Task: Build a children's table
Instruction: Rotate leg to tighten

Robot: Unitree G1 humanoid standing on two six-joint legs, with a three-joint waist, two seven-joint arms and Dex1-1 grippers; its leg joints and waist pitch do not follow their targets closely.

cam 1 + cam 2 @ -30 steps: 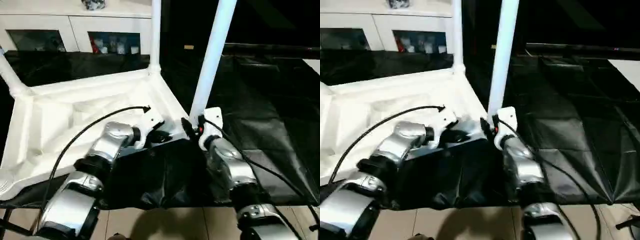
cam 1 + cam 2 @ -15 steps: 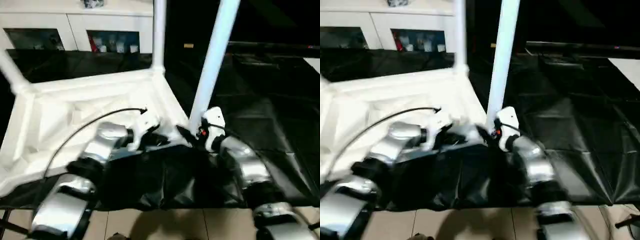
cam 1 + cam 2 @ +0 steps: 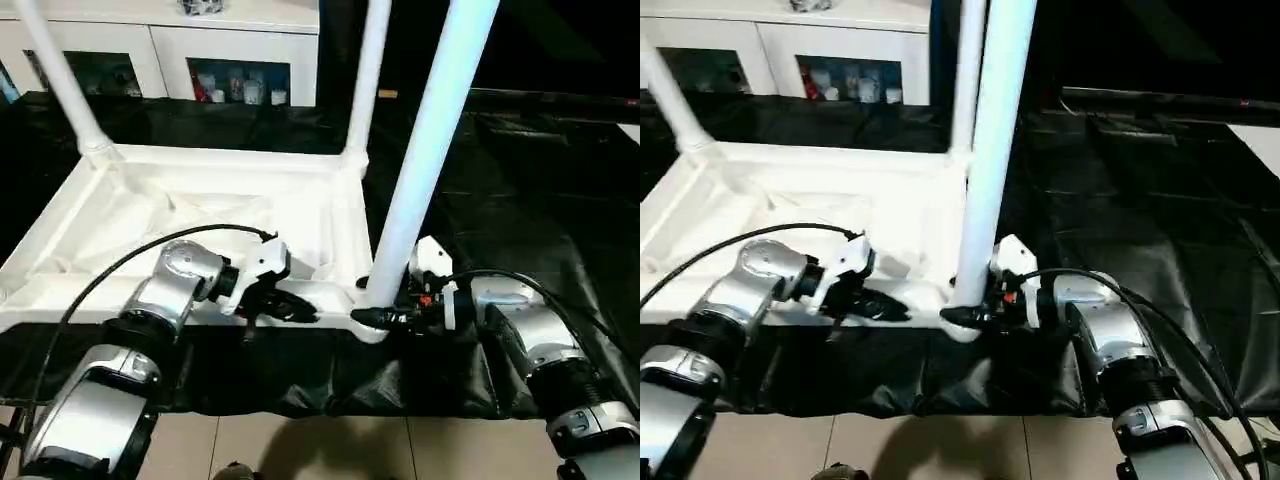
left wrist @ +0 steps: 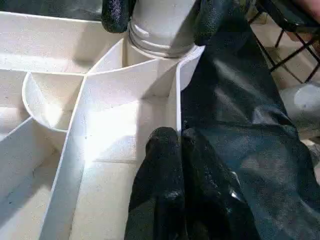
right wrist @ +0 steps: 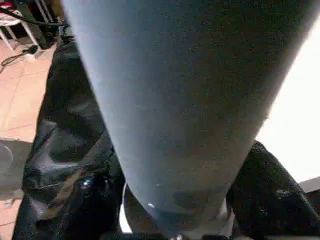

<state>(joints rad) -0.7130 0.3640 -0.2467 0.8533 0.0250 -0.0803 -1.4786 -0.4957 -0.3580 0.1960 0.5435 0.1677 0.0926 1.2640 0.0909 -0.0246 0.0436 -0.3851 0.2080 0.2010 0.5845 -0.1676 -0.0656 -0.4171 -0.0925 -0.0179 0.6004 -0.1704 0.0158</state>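
table: children's table (image 3: pixel 180 215) upside down on black sheet (image 3: pixel 530 200), legs up
L gripper (image 3: pixel 290 305): fingers pinched on near rim wall
R gripper (image 4: pixel 155 15): fingers straddling near corner leg (image 3: pixel 425 160) at base

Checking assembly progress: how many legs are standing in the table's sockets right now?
3. One leg at the far left corner, one leg at the far right corner, one leg at the near right corner, between the right gripper's fingers. The near left corner is out of frame, so a fourth may be hidden.
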